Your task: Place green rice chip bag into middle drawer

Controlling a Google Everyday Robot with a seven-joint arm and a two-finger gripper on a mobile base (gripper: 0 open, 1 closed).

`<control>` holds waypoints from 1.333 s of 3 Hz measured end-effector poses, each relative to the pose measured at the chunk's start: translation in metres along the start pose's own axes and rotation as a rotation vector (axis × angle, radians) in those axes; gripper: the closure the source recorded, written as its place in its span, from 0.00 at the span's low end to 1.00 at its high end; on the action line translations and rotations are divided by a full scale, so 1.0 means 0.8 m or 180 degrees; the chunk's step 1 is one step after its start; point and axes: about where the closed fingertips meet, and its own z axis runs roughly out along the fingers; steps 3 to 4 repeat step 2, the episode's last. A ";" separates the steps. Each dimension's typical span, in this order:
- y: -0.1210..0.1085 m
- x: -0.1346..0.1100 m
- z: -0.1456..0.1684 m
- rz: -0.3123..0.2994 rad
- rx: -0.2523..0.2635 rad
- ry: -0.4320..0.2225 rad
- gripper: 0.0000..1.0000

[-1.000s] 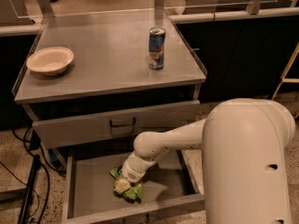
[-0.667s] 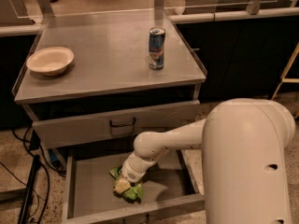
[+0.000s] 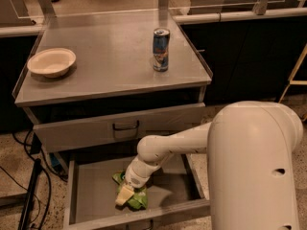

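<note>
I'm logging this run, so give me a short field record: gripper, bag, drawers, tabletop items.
gripper: down inside the middle drawer, on the green rice chip bag
green rice chip bag: crumpled in the drawer tray, partly hidden by the gripper
middle drawer: pulled open
upper drawer: dark handle, directly above the open one
tabletop: blue can upright; bowl at the picture's left

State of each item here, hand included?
Wide grey metal middle drawer: pulled open.
Crinkly light-green rice chip bag: lying crumpled in that drawer.
Robot hand: down inside the drawer, on the bag.
Grey upper drawer with dark bar handle: mostly pushed in.
Blue drink can: upright on the tabletop.
Cream bowl: upright on the tabletop.
</note>
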 end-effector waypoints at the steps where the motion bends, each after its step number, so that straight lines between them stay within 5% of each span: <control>1: 0.000 0.000 0.000 0.0000 -0.0001 0.0000 0.00; 4: 0.000 0.000 0.000 0.0000 -0.0001 0.0000 0.00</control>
